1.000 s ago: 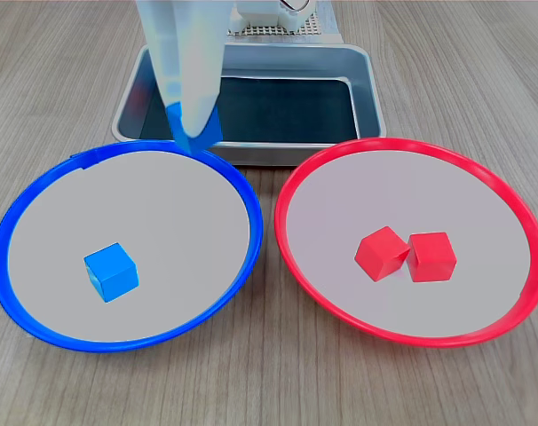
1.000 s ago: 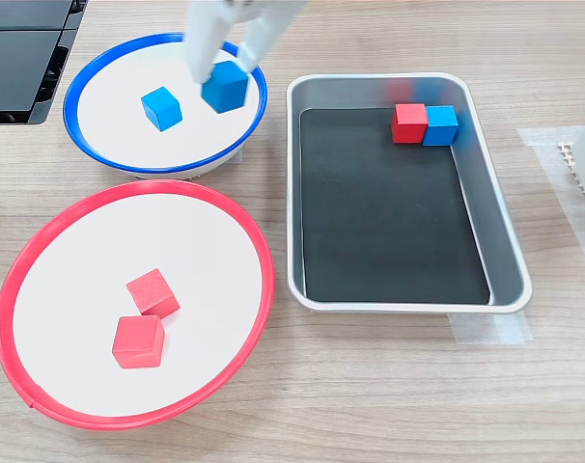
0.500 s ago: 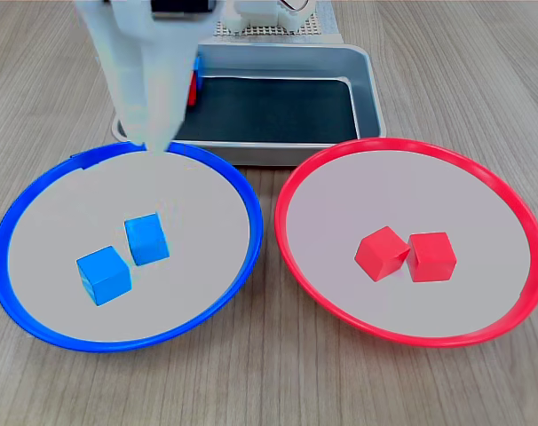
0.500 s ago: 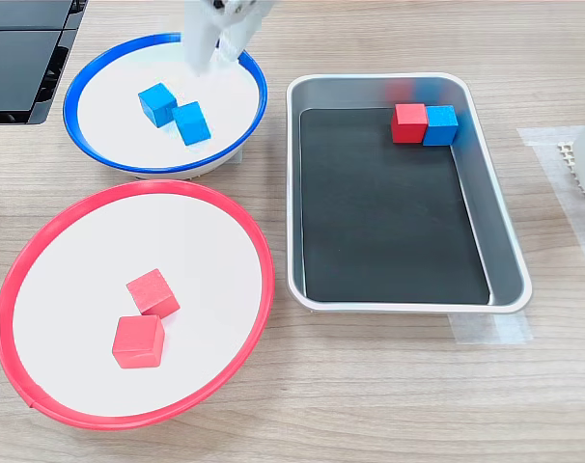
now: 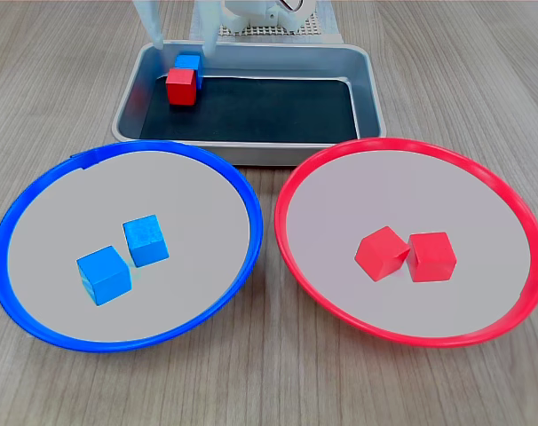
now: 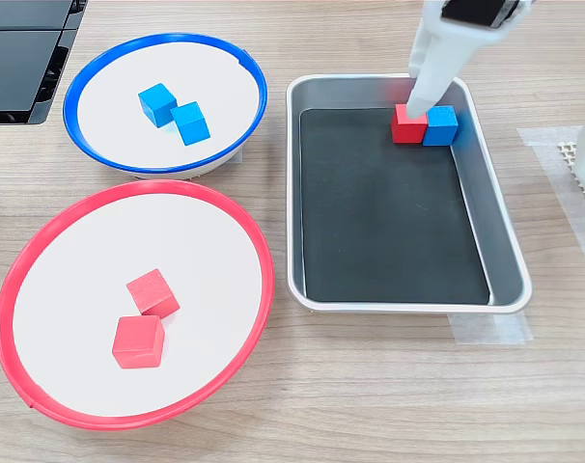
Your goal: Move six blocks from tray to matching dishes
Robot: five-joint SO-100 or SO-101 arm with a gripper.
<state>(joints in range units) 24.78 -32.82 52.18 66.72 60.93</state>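
In the first exterior view, my pincer (image 5: 178, 40) hangs spread above the red block (image 5: 181, 86) and blue block (image 5: 190, 64) in the tray (image 5: 368, 93). In the second exterior view, two blue cubes (image 6: 174, 113) lie in the blue-rimmed dish (image 6: 99, 159), two red cubes (image 6: 145, 317) in the red-rimmed dish (image 6: 255, 318).

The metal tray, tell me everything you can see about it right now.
The tray is a rectangular silver metal pan with rounded corners, raised walls and a black bottom, resting flat on the wooden table beside both dishes. Most of its floor is bare. One red block and one blue block sit side by side, touching, near one end. The gripper hangs over the red block.
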